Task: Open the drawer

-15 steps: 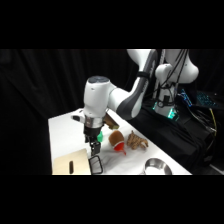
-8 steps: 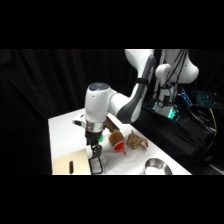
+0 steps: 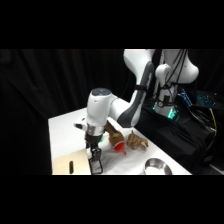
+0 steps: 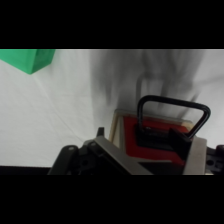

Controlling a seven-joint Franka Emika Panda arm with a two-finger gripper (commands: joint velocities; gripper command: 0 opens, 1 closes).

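In the wrist view the drawer (image 4: 116, 131) is a small tan wooden box with a red inside, lying close below the camera. Its black loop handle (image 4: 172, 101) stands up from it. The gripper's black linkage (image 4: 80, 157) rises from the bottom edge just beside the box. From the side, my gripper (image 3: 94, 161) hangs straight down near the table's front edge, right over a black loop (image 3: 97, 168). A pale wooden cabinet piece (image 3: 62, 167) with a dark slot lies just left of it. Nothing is gripped.
A green cube (image 4: 30, 60) sits at the wrist view's upper left. Behind the gripper lie a red item (image 3: 119, 147) and brown crumpled objects (image 3: 134, 141). A round metal bowl (image 3: 155, 166) stands at the front right. The white table (image 3: 67, 132) ends close in front.
The arm has lowered over the last second, bringing the gripper down onto the black loop. The objects on the table have not moved.
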